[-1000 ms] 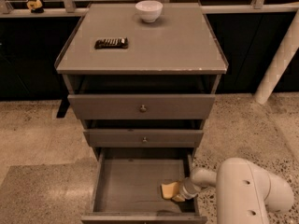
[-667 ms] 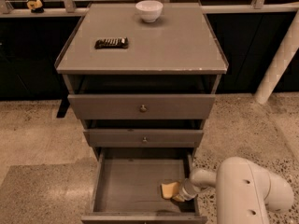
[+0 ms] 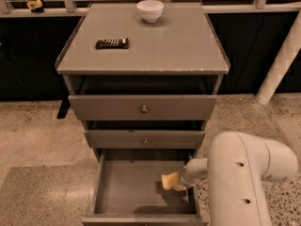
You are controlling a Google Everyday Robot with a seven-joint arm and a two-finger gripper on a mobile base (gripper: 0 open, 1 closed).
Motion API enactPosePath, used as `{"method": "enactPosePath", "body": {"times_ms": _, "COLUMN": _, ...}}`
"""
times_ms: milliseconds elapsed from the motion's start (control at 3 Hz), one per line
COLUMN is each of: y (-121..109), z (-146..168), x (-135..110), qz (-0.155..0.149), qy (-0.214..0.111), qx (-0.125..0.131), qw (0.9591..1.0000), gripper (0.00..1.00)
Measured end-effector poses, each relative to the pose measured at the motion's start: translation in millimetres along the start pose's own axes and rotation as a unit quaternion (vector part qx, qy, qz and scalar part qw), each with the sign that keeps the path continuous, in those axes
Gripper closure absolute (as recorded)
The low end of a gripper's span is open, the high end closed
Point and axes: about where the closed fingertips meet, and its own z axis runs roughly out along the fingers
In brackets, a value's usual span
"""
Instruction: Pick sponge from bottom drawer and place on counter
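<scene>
Camera view, from above the cabinet: bottom drawer (image 3: pixel 124 189) stands open, with the sponge (image 3: pixel 168 181) over the right part of its floor, right at the tip of the gripper (image 3: pixel 178 182) — a shadow lies on the floor beside it. The gripper reaches in from the right on the white arm (image 3: pixel 244 182); it clasps the sponge. Counter (image 3: pixel 169 48) carries a white bowl (image 3: pixel 150 10) at the back and a dark flat object (image 3: pixel 112 43) at the left — well apart.

Lab, terrazzo floor (image 3: pixel 33 140), jaws in bottom drawer (image 3: pixel 127 192)
</scene>
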Motion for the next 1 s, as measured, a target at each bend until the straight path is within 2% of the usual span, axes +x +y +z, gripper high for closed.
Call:
{"method": "enactPosePath", "body": {"times_ms": 333, "y": -51, "z": -68, "x": -50, "qz": -0.024, "qy": 0.015, "qx": 0.079, "qw": 0.9965, "gripper": 1.0}}
{"method": "enactPosePath", "body": {"times_ms": 667, "y": -88, "z": -147, "x": -106, "qz": -0.037, "qy": -0.006, "qx": 0.16, "qw": 0.9864, "gripper": 1.0}}
{"method": "enactPosePath", "body": {"times_ms": 1000, "y": -81, "z": -216, "x": -141, "qz": -0.048, "qy": -0.054, "qx": 0.212, "qw": 0.9745, "gripper": 1.0}}
